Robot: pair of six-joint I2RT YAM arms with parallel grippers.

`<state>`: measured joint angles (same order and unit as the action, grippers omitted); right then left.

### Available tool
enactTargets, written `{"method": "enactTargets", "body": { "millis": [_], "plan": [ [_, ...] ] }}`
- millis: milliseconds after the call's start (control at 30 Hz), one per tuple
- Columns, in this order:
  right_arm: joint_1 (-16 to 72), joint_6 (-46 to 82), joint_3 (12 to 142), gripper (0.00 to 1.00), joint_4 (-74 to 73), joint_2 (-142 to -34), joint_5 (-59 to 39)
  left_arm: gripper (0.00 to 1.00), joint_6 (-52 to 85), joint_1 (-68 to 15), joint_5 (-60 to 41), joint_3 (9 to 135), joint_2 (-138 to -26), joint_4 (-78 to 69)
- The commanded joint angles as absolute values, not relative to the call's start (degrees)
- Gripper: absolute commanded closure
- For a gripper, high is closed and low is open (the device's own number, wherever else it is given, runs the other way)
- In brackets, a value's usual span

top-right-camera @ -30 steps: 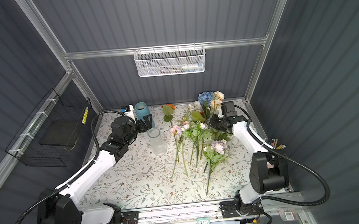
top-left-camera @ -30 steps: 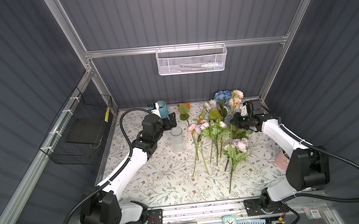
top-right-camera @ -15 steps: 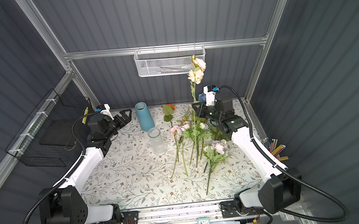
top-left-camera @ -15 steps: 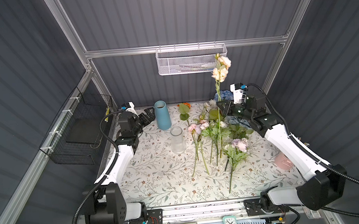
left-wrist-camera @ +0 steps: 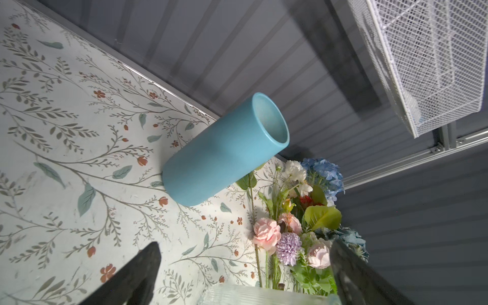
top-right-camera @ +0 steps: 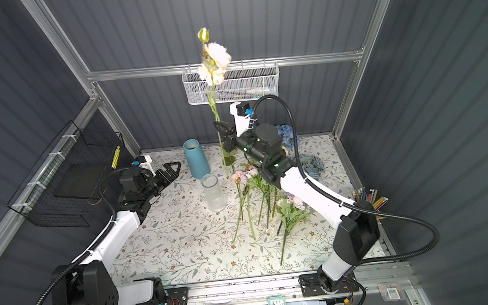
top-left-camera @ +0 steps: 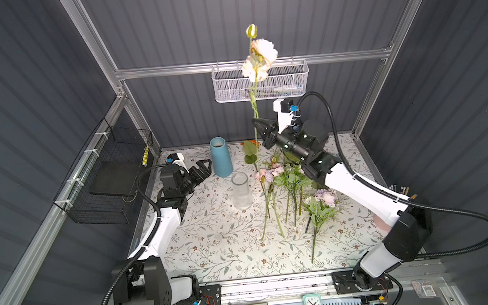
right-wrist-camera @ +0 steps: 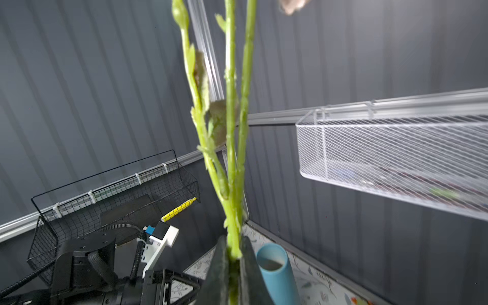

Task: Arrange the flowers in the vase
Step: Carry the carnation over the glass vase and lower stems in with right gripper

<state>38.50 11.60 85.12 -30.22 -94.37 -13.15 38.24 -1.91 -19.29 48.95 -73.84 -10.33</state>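
My right gripper (top-left-camera: 260,128) (top-right-camera: 223,129) (right-wrist-camera: 233,260) is shut on the green stem (right-wrist-camera: 232,163) of a tall flower. It holds the stem upright, high above the table, with the cream-peach blooms (top-left-camera: 259,59) (top-right-camera: 214,61) up in front of the wall basket. The rest of the flowers (top-left-camera: 289,179) (top-right-camera: 257,182) (left-wrist-camera: 287,237) lie in a pile on the floral mat. A blue vase (top-left-camera: 220,156) (top-right-camera: 196,158) (left-wrist-camera: 224,150) (right-wrist-camera: 277,274) stands at the back. A clear glass vase (top-left-camera: 241,190) (top-right-camera: 213,192) stands in front of it. My left gripper (top-left-camera: 203,166) (top-right-camera: 172,168) (left-wrist-camera: 244,247) is open and empty, left of the blue vase.
A white mesh basket (top-left-camera: 261,82) hangs on the back wall, close to the raised blooms. A black wire basket (top-left-camera: 110,175) is fixed to the left wall. Blue hydrangeas (top-right-camera: 287,132) lie behind the right arm. A pencil cup (top-right-camera: 368,198) stands at the far right.
My right gripper has lifted the cream-peach flower out of the pile and raised it high. My left gripper has drawn back leftward from the blue vase, which stays standing.
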Motion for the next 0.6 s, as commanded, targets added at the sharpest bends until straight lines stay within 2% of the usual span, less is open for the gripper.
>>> {"method": "enactTargets", "body": {
  "millis": [0,300,567],
  "plan": [
    [40.4,5.2,88.9,1.0,-43.0,-99.0,-10.8,0.0,38.9,-1.8,-23.7,49.1,-74.0,-10.5],
    [43.2,6.5,93.4,1.0,-43.7,-108.1,-10.9,0.0,36.3,-1.8,-24.5,48.9,-72.6,-7.5],
    [46.0,6.5,82.6,1.0,-44.3,-106.0,-8.1,0.0,33.9,-1.8,-25.0,49.3,-70.8,-7.4]
  ]
}}
